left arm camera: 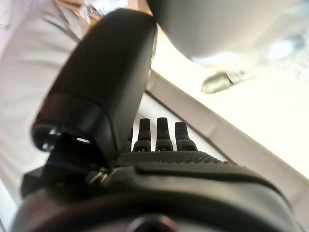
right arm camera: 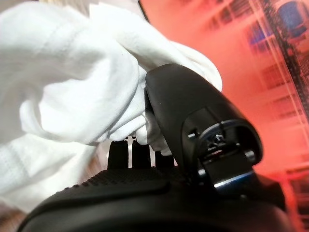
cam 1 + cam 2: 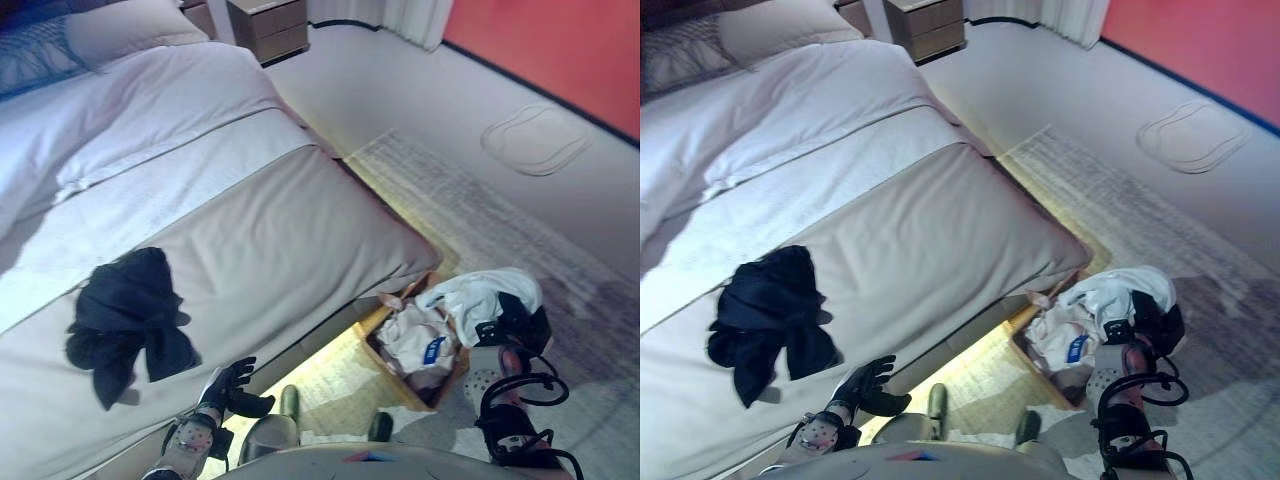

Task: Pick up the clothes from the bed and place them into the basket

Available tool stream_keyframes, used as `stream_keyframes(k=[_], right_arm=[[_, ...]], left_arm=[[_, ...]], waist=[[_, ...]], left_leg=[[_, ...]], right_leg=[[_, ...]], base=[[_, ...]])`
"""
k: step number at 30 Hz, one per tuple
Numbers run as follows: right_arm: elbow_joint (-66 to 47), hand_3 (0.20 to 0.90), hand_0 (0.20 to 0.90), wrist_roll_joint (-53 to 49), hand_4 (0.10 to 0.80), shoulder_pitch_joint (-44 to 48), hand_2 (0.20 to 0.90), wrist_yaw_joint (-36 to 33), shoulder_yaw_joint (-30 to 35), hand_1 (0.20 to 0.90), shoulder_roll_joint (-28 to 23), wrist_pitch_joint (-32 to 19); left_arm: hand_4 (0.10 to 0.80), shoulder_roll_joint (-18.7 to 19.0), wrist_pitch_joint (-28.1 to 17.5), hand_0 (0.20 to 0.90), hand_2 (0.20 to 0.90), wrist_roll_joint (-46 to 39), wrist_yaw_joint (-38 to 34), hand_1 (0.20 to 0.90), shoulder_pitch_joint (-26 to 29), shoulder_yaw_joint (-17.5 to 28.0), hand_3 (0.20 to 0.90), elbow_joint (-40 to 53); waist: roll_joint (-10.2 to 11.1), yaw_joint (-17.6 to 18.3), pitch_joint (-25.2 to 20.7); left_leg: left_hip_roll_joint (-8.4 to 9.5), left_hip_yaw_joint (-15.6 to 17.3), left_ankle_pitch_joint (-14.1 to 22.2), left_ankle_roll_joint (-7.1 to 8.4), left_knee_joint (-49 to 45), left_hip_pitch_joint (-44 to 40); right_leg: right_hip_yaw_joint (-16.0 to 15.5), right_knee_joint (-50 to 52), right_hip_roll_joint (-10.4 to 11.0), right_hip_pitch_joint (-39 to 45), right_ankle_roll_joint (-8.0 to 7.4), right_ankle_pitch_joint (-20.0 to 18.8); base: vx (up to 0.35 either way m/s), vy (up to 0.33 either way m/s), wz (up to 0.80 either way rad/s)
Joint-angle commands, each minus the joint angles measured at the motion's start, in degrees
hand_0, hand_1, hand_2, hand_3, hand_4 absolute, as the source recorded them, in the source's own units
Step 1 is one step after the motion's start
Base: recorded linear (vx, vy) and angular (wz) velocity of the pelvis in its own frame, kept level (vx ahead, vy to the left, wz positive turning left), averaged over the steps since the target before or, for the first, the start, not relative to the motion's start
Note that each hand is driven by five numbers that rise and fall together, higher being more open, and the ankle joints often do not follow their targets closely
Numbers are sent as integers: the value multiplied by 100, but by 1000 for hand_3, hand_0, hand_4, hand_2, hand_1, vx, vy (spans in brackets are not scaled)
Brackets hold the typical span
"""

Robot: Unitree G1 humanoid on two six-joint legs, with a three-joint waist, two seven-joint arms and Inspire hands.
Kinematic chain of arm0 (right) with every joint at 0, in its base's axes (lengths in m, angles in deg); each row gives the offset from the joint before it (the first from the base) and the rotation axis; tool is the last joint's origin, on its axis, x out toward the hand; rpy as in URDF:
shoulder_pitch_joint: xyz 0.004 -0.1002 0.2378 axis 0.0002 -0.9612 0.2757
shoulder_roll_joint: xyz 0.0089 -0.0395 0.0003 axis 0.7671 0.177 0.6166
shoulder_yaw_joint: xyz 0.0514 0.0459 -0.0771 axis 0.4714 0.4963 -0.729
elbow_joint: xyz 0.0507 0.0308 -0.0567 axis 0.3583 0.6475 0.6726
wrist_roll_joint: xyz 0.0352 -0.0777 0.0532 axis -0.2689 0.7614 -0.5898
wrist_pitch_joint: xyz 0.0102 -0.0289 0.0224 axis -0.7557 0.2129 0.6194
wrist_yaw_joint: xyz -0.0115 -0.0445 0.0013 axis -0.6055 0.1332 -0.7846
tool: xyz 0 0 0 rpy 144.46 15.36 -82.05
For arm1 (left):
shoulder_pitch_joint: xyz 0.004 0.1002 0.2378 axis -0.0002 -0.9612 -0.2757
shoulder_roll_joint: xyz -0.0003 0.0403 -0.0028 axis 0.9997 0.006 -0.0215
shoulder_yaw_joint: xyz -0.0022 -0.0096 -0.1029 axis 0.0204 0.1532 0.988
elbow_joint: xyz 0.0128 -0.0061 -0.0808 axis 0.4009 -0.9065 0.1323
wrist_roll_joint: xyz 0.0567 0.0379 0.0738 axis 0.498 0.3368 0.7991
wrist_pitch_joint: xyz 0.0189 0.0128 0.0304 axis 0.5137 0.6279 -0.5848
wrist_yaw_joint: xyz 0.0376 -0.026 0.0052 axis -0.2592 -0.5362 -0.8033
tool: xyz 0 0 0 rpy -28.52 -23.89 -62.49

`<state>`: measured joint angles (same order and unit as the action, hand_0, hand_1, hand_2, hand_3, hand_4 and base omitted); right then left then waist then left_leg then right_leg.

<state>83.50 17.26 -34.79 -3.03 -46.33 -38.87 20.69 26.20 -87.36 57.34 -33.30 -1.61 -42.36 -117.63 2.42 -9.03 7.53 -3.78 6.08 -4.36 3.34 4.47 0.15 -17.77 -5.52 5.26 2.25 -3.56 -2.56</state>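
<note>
A dark garment (image 3: 130, 318) lies crumpled on the beige cover of the bed (image 3: 270, 230) near its front edge. My left hand (image 3: 230, 388) hangs open just off the bed's edge, right of the garment and apart from it. My right hand (image 3: 520, 322) is shut on a white garment (image 3: 480, 292) and holds it over the right side of the basket (image 3: 392, 372) on the floor. In the right wrist view the thumb (image 2: 193, 116) pinches the white cloth (image 2: 72, 87). The basket holds light clothes (image 3: 420, 340).
The basket stands on a rug (image 3: 520, 210) beside the bed's corner. Pillows (image 3: 120, 30) lie at the bed's head, a nightstand (image 3: 268, 25) stands behind. A red wall (image 3: 560, 45) runs along the far right, with a flat pale object (image 3: 535, 140) on the floor.
</note>
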Motion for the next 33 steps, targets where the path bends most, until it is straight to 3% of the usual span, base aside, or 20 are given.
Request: stream_keyframes(k=[1,9,15,20,26,29,30,31,32,33], right_arm=[[-245,200,300,255,100,240,300,-7,247,300,-474,-265],[924,200,300,-78,100,584,300,112,498,300,-869,-209],[1734,200,300,-288,100,1406,300,226,628,300,-1544,-113],[2133,200,300,-276,100,2292,300,139,510,300,-2225,7],[2503,200,300,-350,100,3142,300,244,280,300,-2868,158],[2577,200,300,-202,100,3480,300,314,143,300,-3101,471],[2603,442,507,-184,342,3596,507,306,80,507,-3148,575],[2629,829,839,-171,729,3671,839,345,44,839,-3184,678],[2652,900,900,-232,800,3687,900,485,23,900,-3213,790],[2704,900,900,-252,800,3696,900,557,4,900,-3236,792]], left_arm=[[800,143,-356,900,900,207,-58,900,101,94,900,-193],[800,217,-664,900,900,129,54,900,113,-120,900,-235],[800,120,-942,900,900,-378,156,900,309,-434,900,10],[800,117,-1006,900,900,-530,59,900,303,-696,900,440],[800,239,-1084,900,900,-802,-107,900,220,-793,900,857],[800,257,-1118,900,900,-814,-98,900,172,-796,900,984],[800,278,-1144,900,900,-861,-85,900,184,-807,900,1015],[800,298,-1156,900,900,-927,-63,900,197,-809,900,1050],[800,309,-1175,900,900,-987,-48,900,206,-806,900,1082],[800,309,-1190,900,900,-1027,-45,900,206,-815,900,1096]], waist=[[-185,-206,-179],[-573,-302,137],[-1150,-303,735],[-1540,-255,1211],[-1803,-194,1577],[-1911,-179,1697],[-1929,-175,1721],[-1940,-172,1737],[-1942,-166,1749],[-1947,-160,1758]], left_leg=[[228,-192,-21,-100,-293,430],[334,-473,-113,37,-562,895],[515,-636,-166,155,-976,1541],[618,-614,-230,120,-1179,2017],[638,-456,-240,60,-1338,2433],[645,-401,-267,45,-1367,2571],[641,-382,-279,38,-1350,2603],[636,-367,-292,32,-1327,2621],[627,-358,-306,34,-1293,2616],[621,-351,-313,42,-1272,2596]], right_leg=[[-247,321,328,304,-222,14],[-424,591,470,-34,-116,116],[-483,1050,759,-692,-30,254],[-418,1490,898,-1473,-2,250],[-263,1941,923,-2299,32,285],[-200,2124,917,-2574,54,335],[-183,2165,913,-2657,58,344],[-171,2194,905,-2715,61,348],[-166,2213,889,-2742,64,349],[-160,2217,879,-2740,67,350]], base=[[86,-57,5],[-47,25,12],[-178,59,10],[-199,29,4],[-138,5,-7],[-68,15,-5],[-83,4,11],[-52,3,10],[0,0,0],[6,3,-4]])
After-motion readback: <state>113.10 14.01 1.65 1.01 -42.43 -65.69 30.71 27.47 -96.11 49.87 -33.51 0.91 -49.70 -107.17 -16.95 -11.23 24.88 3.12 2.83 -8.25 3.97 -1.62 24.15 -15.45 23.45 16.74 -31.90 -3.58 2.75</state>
